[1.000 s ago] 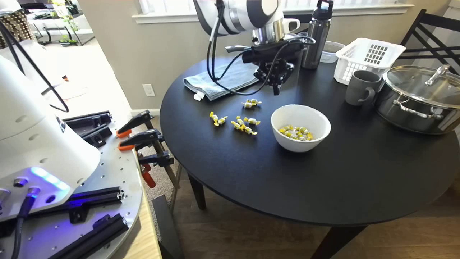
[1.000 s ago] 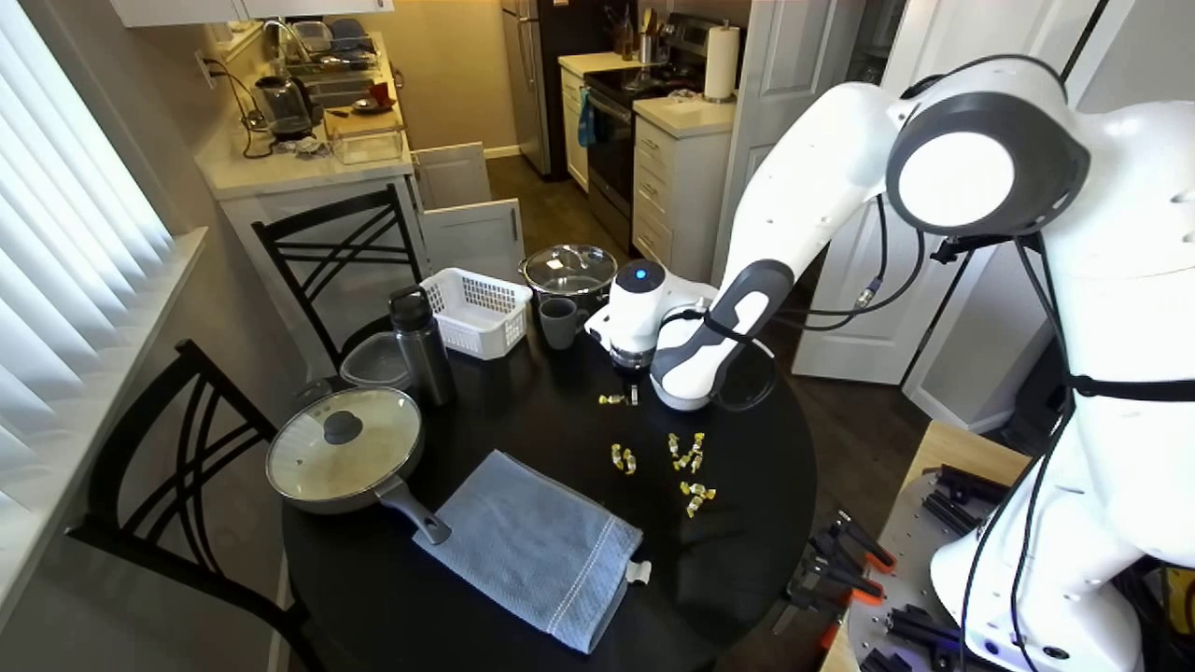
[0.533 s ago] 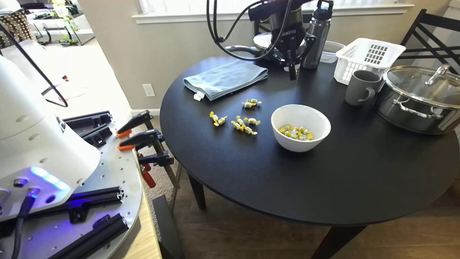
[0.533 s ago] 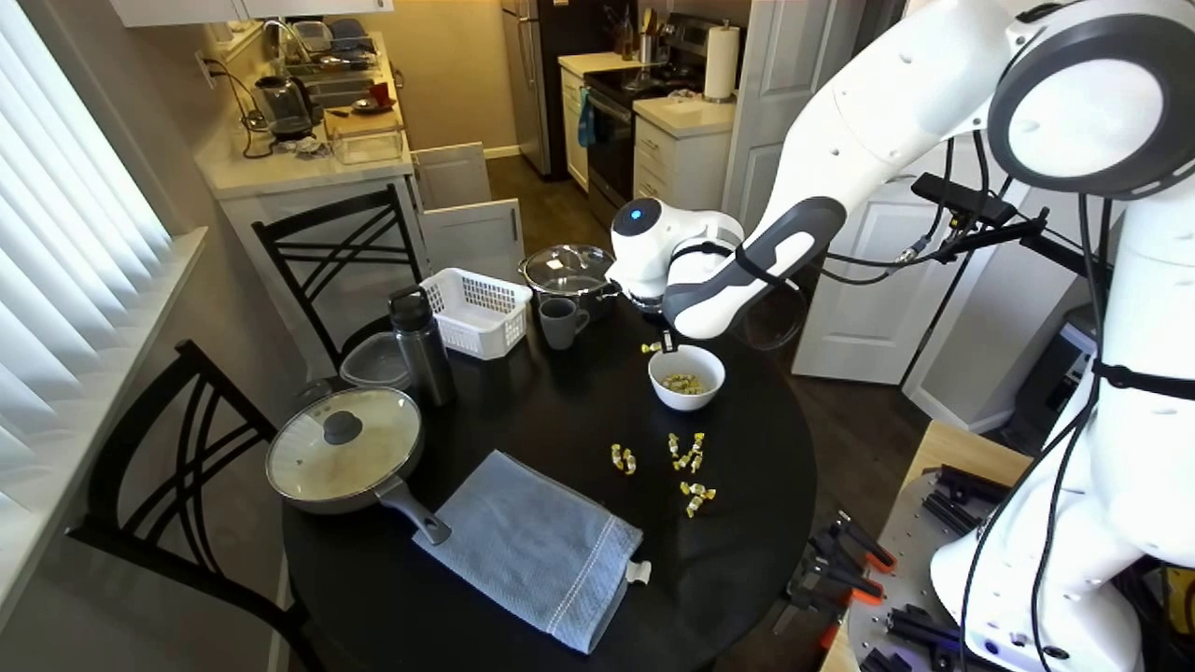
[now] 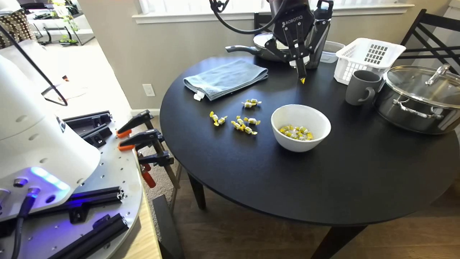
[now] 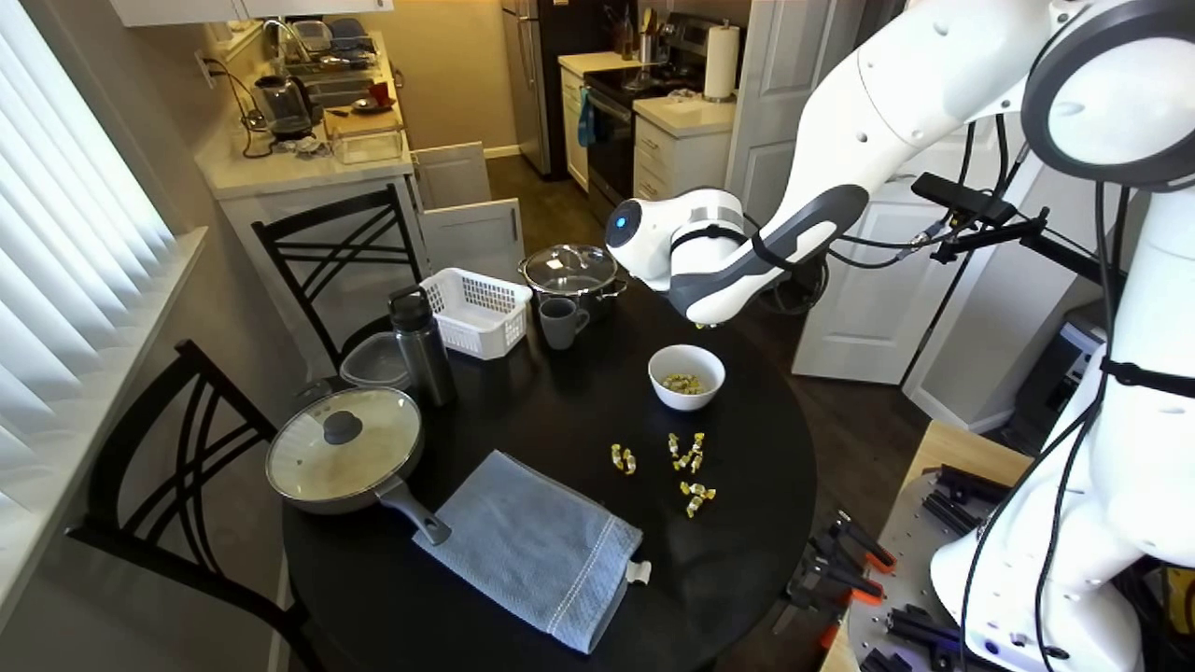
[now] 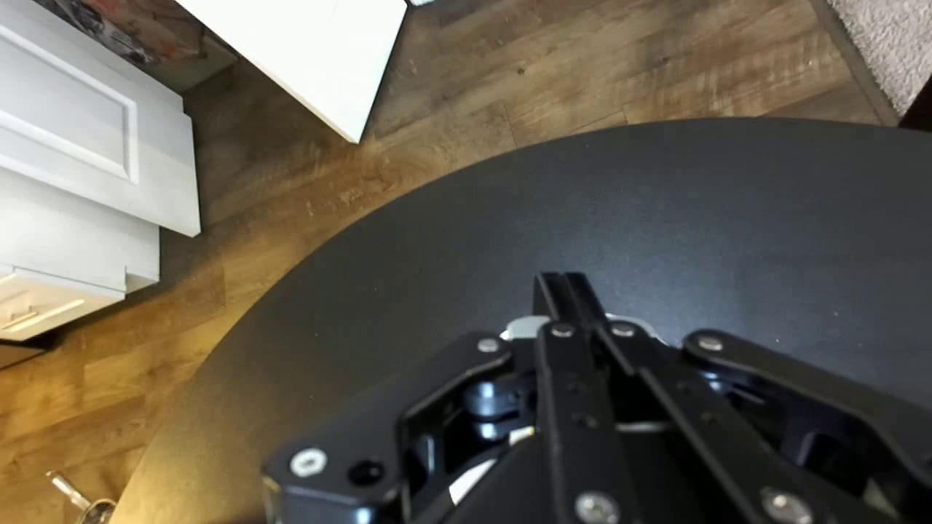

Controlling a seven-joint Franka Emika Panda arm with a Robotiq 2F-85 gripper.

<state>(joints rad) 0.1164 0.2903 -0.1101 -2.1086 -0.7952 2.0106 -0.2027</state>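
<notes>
candy [image 5: 303,81], its yellow end showing, sits pinched in the narrow gripper [image 7: 563,279], farther from the towel [image 5: 226,79] than before.

On table [image 5: 359,180], in an exterior view: bowl [image 5: 301,144], holding candies [image 5: 296,133]; loose candies [image 5: 248,130] left; towel [image 5: 226,80] behind these; mug [image 5: 360,88] right.

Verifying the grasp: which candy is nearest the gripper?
The candy pinched by the gripper, only its yellow wrapper tip showing; the other visible candies lie on the table or in the white bowl.

White arm [image 6: 882,117], black ROBOTIQ-marked gripper [image 5: 301,75]
</notes>
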